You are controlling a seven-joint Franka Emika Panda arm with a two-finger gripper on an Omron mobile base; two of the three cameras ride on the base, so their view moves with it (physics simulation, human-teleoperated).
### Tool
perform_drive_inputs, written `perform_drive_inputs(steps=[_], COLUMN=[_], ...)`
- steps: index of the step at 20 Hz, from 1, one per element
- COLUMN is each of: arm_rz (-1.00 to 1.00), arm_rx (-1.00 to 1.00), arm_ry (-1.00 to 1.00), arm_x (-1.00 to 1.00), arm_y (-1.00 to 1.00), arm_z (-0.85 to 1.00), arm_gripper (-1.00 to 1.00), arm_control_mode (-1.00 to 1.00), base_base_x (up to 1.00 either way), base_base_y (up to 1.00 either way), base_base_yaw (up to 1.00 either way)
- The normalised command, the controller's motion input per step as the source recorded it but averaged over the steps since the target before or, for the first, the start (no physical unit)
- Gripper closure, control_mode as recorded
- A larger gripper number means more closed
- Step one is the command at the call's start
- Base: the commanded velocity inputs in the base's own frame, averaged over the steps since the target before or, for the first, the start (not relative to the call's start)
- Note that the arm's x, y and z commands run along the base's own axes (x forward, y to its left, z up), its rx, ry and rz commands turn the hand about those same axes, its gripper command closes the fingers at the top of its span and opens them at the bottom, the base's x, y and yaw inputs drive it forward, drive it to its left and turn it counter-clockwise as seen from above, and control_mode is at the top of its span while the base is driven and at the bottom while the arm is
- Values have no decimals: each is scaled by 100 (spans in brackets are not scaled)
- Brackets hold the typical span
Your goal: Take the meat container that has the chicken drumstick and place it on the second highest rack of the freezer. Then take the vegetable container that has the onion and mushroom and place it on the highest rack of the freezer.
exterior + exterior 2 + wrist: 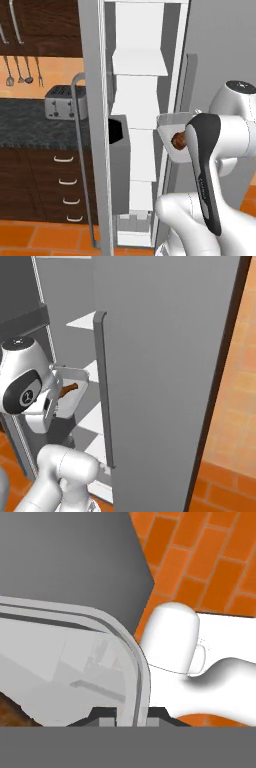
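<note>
Gripper [127,721] clenched on the rim of the meat container [172,125], held aloft at the open freezer [137,100] front, the chicken drumstick [69,389] inside. Risk: the rim grip is narrow; clipping the door edge or a rack [139,65] could tilt the container and spill it.

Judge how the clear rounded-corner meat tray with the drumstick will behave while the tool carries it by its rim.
The clear rounded-corner meat tray probably stays stiff: its rim keeps shape in the shut tool. Held at one edge, it may tilt. The glossy reddish-brown chicken drumstick lies loose and could slide.
</note>
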Motion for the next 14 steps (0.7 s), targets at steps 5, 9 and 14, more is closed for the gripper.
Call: perform_drive_inputs(steps=[5, 9, 14], arm_rz=[0, 0, 0], arm_rx=[0, 0, 0], arm_ry=[0, 0, 0], arm_x=[0, 0, 0], arm_y=[0, 0, 0], arm_z=[0, 0, 0], arm_gripper=[100, 100, 100], arm_control_mode=[100, 100, 100], base_base_x=[49, 39, 23], base_base_y=[12, 27, 26], base_base_yaw=[6, 0, 0])
